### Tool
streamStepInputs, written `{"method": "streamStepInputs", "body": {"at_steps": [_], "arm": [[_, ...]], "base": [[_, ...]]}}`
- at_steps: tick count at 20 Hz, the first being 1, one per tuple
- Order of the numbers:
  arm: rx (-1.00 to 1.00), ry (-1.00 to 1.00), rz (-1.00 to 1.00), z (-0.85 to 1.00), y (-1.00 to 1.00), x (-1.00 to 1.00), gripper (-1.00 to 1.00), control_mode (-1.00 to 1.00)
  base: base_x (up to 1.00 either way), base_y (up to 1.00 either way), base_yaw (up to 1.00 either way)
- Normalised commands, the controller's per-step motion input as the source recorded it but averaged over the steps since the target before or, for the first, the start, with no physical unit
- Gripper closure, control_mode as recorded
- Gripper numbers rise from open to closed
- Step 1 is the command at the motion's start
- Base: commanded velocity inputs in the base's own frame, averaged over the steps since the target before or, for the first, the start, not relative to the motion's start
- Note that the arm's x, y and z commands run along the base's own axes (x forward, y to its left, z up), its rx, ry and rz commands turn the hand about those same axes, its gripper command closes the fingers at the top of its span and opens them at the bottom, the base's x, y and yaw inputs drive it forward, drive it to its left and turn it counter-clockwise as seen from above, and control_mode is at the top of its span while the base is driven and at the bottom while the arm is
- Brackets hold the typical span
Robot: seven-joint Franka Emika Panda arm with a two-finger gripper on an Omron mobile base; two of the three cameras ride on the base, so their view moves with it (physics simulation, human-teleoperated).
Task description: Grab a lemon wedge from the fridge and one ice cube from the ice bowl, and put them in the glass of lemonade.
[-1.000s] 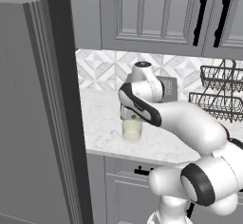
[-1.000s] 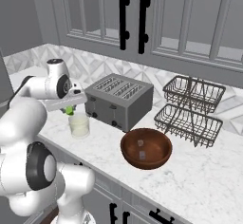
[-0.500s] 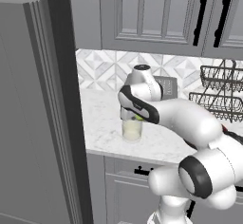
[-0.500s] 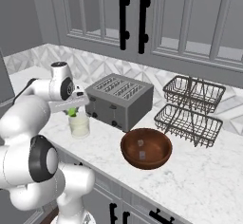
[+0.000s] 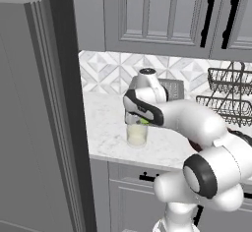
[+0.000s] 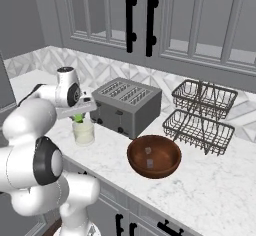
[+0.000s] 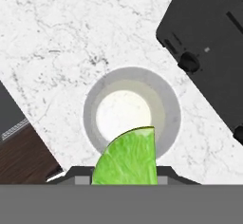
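Note:
The lemon wedge (image 7: 127,157), yellow-green, sits between my gripper's (image 7: 126,173) fingers, directly above the mouth of the glass of lemonade (image 7: 132,115). In the left base view the glass of lemonade (image 5: 137,134) stands on the marble counter (image 5: 106,123) with the gripper (image 5: 142,121) just above its rim and a green bit of lemon wedge (image 5: 144,121) showing. From the right base view, the glass of lemonade (image 6: 83,132) stands left of the toaster, the lemon wedge (image 6: 78,117) poking up at its top under the gripper (image 6: 79,115). The brown ice bowl (image 6: 153,156) holds pale ice cubes (image 6: 148,151). The fridge (image 5: 37,108) rises at the left.
A dark toaster (image 6: 127,105) stands right of the glass, close to the gripper. A two-tier wire rack (image 6: 202,114) stands at the far right. Grey cabinets with black handles (image 6: 140,20) hang above. The counter's front edge (image 5: 147,163) runs below the glass.
The gripper with the lemon wedge has shifted slightly, settling lower over the glass. Nothing else has moved.

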Motion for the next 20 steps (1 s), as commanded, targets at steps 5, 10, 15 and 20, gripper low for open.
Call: {"method": "streamStepInputs", "body": {"at_steps": [5,10,15,20], "arm": [[0.0,0.05,0.0,0.0,-0.02,0.25,1.0,-1.0],[0.0,0.13,0.0,0.0,0.0,0.27,1.0,-1.0],[0.0,0.02,0.0,0.0,0.0,0.1,1.0,-1.0],[0.0,0.0,0.0,-0.01,0.03,0.13,1.0,-1.0]], "base": [[0.0,0.0,0.0],[0.0,0.0,0.0],[0.0,0.0,0.0],[0.0,0.0,0.0]]}}
